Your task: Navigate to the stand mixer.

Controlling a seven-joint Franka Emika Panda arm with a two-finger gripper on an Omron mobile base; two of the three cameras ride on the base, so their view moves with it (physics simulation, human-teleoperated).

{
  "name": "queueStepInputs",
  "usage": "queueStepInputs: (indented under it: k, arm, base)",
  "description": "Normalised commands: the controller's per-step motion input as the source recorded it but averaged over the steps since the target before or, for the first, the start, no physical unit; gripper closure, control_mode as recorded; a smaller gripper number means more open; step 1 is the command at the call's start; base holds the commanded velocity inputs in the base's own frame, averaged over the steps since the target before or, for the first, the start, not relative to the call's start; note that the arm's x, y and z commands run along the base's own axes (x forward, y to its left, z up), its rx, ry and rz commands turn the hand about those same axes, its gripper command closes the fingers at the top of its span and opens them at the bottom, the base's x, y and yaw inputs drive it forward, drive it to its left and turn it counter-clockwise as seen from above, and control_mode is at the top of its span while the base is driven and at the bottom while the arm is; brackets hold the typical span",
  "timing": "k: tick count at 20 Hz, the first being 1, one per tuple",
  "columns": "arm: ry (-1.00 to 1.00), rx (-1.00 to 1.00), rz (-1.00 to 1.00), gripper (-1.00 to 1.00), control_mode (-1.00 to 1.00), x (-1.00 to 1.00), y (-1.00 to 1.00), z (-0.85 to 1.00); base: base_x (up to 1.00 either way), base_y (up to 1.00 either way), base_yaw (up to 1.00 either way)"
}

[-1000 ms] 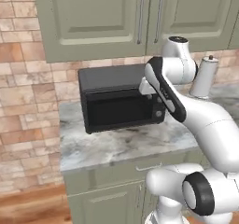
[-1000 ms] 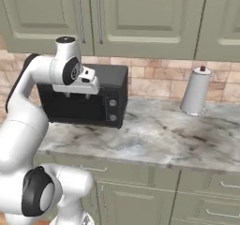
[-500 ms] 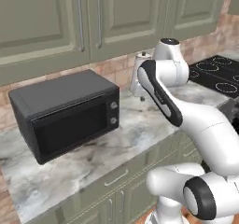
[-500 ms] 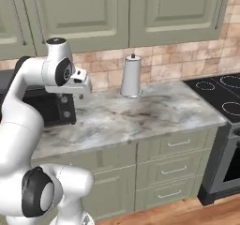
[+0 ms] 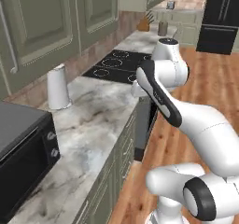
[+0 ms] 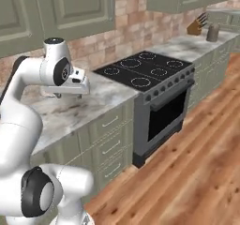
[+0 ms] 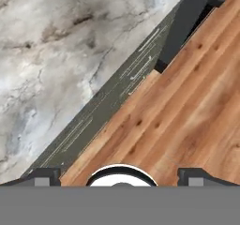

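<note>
The open, empty end effector (image 7: 120, 175) hangs over the marble tabletop (image 7: 56, 60) edge beside bare wood floor (image 6: 187, 153), the black stove (image 6: 145, 71) just ahead; no stand mixer visible.

1. We're in a home kitchen: marble-look counter (image 5: 98, 120) under green cabinets (image 5: 56, 22), brick backsplash (image 6: 140, 27) behind.
2. Black cooktop (image 6: 145, 70) over an oven (image 6: 164, 116), plus a microwave (image 5: 23, 157).
3. Knife block (image 6: 196, 26) further along, wood floor (image 6: 187, 163) throughout.
</note>
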Motion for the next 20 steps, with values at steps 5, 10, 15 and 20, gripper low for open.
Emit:
queueStepInputs:
  k: [5, 10, 15, 20]
  arm:
    - [0.0, 0.0, 0.0, -1.0, 1.0, 0.0, 0.0, 0.0]
    - [0.0, 0.0, 0.0, -1.0, 1.0, 0.0, 0.0, 0.0]
    - [0.0, 0.0, 0.0, -1.0, 1.0, 0.0, 0.0, 0.0]
    - [0.0, 0.0, 0.0, -1.0, 1.0, 0.0, 0.0, 0.0]
  base:
    - [0.0, -0.04, -0.9]
    - [0.04, -0.01, -0.82]
    - [0.29, 0.04, -0.58]
    - [0.28, 0.04, -0.38]
